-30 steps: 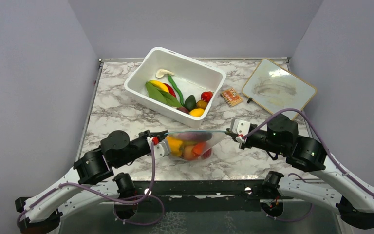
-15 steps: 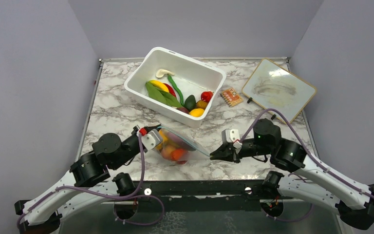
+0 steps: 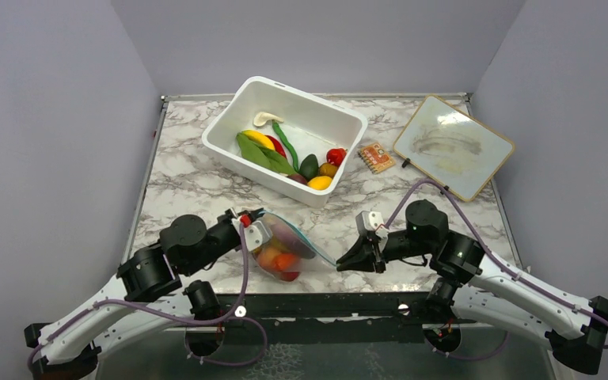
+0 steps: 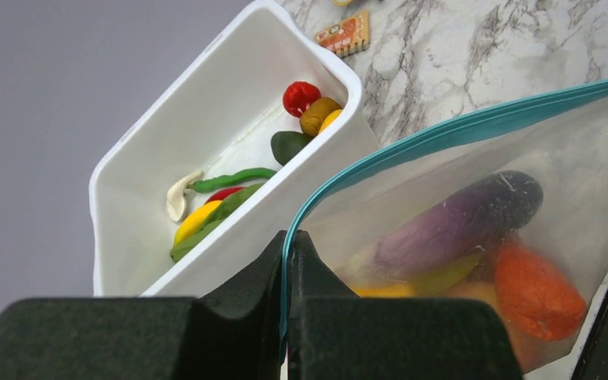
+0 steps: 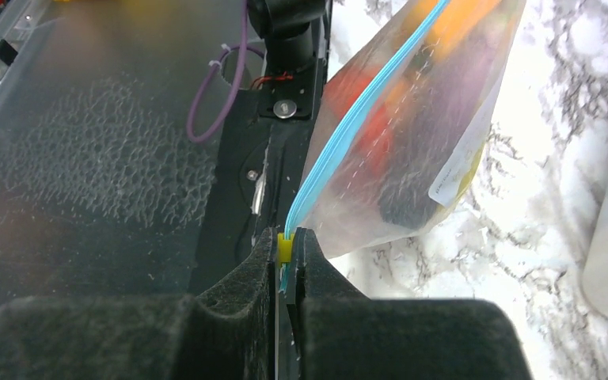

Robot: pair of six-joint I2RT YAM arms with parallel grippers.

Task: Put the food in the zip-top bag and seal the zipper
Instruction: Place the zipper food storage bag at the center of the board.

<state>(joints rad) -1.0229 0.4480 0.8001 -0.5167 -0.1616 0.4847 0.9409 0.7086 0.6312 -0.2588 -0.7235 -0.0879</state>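
Zip-top bag [image 3: 283, 252] shifted nearer; left gripper [image 4: 286, 261], right gripper [image 5: 285, 257] clamp teal zipper [image 4: 443, 131] ends; crinkly film.

The clear zip-top bag [image 3: 283, 250], blue zipper [image 4: 475, 123] taut, holds a purple eggplant [image 4: 459, 226] and orange food [image 4: 534, 289].

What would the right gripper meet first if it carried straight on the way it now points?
Shut on the zipper, the right gripper would push straight into the zip-top bag itself; beyond it, probably the front table edge by the left arm's base, though depth is unclear.
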